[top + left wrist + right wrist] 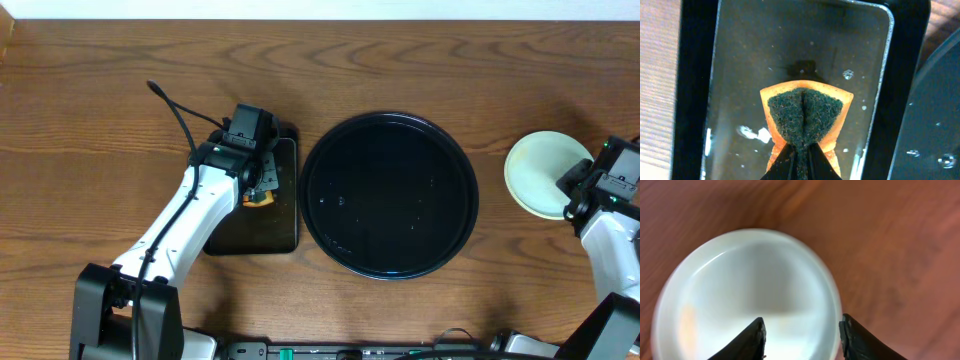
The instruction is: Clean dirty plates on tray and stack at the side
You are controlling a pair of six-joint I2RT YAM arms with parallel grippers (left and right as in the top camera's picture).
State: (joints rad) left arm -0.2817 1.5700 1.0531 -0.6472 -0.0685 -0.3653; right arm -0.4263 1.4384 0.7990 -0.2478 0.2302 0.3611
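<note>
Sponge (pixel 805 117), folded and clamped in my left gripper (pixel 800 152), is held over the wet rectangular tray (pixel 695 100), I judge to catch drips, while my right gripper (pixel 802 322) stands spread, holding nothing, above the pale plate (pixel 750 275), which rests on open wood (pixel 900 240) clear of the rim of the empty round tray (pixel 390 195).

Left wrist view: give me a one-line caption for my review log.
Left gripper pinches a folded orange-and-green sponge over the wet rectangular tray; the round tray edges in at right.
</note>
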